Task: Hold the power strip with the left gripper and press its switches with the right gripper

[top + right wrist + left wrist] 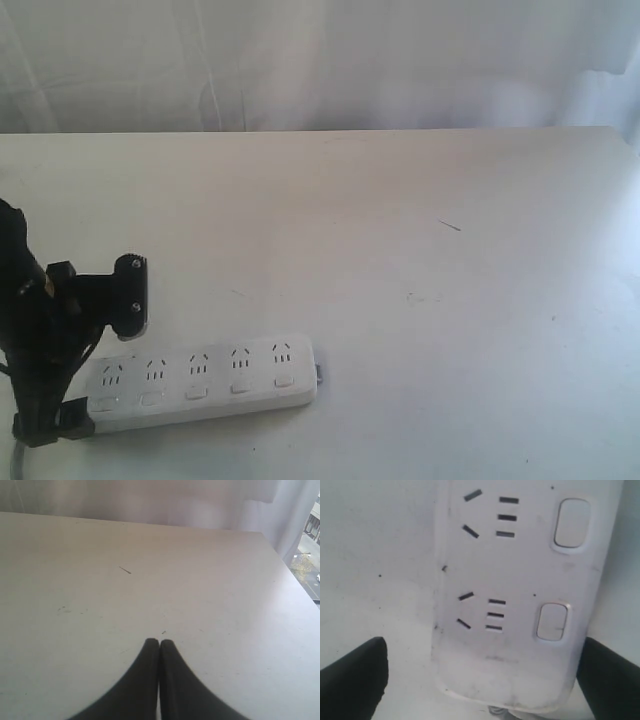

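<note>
The white power strip (pixel 205 382) lies flat near the table's front left, its row of switches (pixel 196 392) on the near side. My left gripper (pixel 92 362) is open and straddles the strip's left, corded end. One black finger (pixel 130 294) stands behind the strip and the other is in front. In the left wrist view the strip (pixel 520 580) fills the gap of the left gripper (pixel 482 680), two switches (pixel 552 622) show, and the grey cord (pixel 495 711) peeks out below. My right gripper (pixel 159 643) is shut on nothing over bare table, outside the exterior view.
The white table (pixel 420 250) stretches right and back, with a small dark scratch (pixel 450 225). A white curtain (pixel 320 60) hangs behind it. The table's far right corner (pixel 260 532) shows in the right wrist view.
</note>
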{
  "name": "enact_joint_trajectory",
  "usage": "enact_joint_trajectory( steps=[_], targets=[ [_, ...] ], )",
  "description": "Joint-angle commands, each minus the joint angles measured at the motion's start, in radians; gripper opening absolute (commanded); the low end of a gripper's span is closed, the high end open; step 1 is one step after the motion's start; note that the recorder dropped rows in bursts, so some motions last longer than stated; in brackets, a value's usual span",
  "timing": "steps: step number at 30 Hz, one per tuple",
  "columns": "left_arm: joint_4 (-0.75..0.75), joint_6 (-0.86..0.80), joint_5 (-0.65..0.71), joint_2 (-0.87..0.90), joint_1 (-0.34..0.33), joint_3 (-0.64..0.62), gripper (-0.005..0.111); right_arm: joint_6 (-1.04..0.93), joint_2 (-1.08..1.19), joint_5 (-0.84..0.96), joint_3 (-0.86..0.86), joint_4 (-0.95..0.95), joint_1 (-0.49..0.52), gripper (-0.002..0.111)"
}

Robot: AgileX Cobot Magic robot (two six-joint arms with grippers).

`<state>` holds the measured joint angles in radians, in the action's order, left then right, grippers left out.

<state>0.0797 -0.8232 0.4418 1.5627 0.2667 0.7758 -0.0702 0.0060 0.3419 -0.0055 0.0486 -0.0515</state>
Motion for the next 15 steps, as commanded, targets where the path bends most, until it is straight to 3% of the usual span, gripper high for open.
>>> enact_joint_trajectory(
  steps=[1,15],
  targets=[
    [-0.035,0.008,-0.005,0.011,-0.002,-0.008,0.105,-0.005,-0.006,-0.005,0.005,0.002,0.003,0.0],
    [-0.035,-0.077,0.074,0.094,-0.002,-0.008,0.105,-0.005,-0.006,-0.005,0.005,0.002,0.003,0.0]
  ],
)
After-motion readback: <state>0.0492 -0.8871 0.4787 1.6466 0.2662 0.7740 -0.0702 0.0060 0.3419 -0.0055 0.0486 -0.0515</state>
